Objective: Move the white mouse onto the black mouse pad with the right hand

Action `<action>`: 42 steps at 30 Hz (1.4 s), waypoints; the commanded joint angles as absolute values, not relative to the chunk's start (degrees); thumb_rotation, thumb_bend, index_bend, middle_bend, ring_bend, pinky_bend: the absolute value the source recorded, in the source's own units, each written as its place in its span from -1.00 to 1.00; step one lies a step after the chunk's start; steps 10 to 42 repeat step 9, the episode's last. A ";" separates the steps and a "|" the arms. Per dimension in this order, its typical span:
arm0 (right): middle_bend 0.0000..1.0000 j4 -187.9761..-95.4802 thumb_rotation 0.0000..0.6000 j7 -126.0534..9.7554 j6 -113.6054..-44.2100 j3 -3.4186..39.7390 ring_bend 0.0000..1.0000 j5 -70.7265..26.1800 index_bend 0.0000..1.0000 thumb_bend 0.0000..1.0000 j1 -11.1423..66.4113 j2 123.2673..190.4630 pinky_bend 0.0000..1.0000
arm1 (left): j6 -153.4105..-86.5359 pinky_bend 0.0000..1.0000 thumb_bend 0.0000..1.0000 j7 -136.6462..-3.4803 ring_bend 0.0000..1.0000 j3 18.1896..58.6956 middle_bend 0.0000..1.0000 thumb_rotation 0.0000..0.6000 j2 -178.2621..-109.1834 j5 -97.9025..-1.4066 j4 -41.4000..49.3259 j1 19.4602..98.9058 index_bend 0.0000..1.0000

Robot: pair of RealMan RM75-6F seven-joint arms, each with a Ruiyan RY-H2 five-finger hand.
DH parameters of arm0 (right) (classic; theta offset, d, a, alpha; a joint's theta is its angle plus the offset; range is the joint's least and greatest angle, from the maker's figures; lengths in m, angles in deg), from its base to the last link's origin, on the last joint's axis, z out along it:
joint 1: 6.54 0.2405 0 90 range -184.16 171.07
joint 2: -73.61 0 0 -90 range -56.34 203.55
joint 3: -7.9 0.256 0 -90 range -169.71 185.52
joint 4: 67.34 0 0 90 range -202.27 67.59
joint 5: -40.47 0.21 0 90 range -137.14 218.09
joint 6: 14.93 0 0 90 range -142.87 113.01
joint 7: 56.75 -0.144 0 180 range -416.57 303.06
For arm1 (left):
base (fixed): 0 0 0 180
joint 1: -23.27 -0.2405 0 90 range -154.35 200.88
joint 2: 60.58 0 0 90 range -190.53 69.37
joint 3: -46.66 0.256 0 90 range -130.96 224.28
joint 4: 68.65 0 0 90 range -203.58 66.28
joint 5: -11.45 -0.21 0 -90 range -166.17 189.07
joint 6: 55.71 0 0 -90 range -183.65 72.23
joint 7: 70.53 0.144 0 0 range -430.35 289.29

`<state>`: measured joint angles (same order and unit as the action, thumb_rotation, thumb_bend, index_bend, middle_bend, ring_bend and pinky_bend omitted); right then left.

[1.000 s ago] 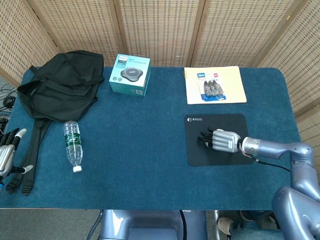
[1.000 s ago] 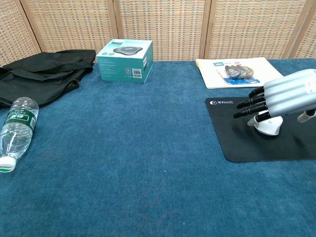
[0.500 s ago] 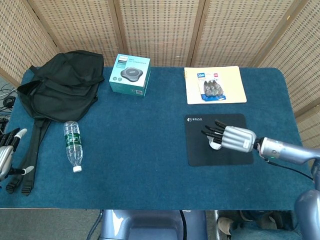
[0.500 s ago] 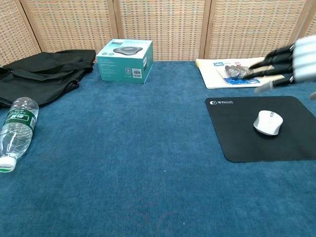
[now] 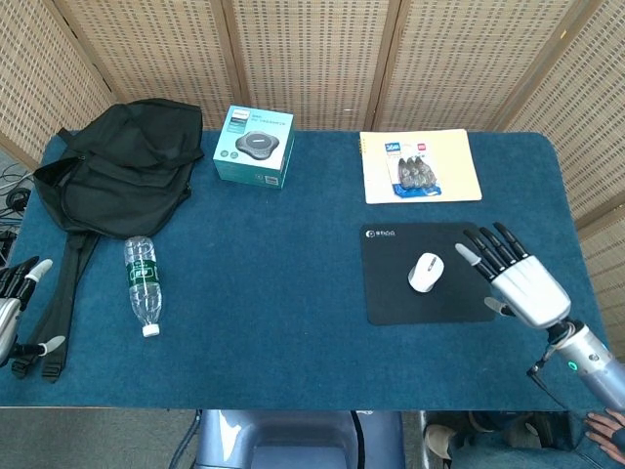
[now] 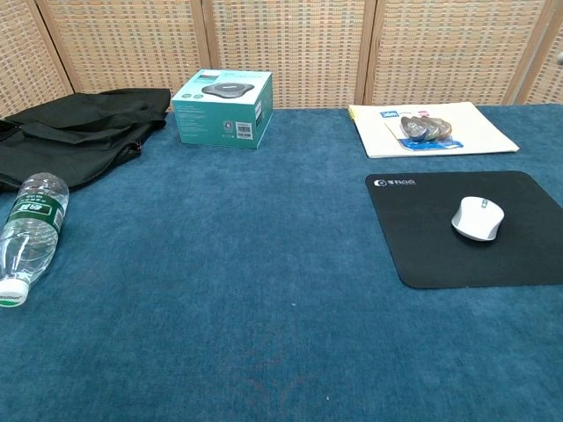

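The right hand (image 5: pixel 518 280) has lifted off the white mouse (image 5: pixel 426 273) and pulled back past the pad's right edge, fingers (image 5: pixel 485 250) spread apart and holding nothing. The mouse now rests alone on the black mouse pad (image 5: pixel 391 293). At the left edge of the blue surface (image 5: pixel 273 293), the left hand (image 5: pixel 12 298) has risen a little, its fingers apart. One bottle (image 5: pixel 143 283), one teal box (image 5: pixel 255 146), one black bag (image 5: pixel 122 161), one yellow folder (image 5: pixel 459 171).
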<state>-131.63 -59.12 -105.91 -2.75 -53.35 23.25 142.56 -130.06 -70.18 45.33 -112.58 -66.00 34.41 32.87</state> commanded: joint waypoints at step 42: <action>-1.00 -158.15 1.00 -52.22 -109.73 2.33 -1.00 -39.98 -1.00 -1.00 5.87 137.31 -1.00 | -135.18 -1.00 -1.00 -65.63 -1.00 46.75 -1.00 1.00 -113.81 -69.00 35.73 29.98 -1.00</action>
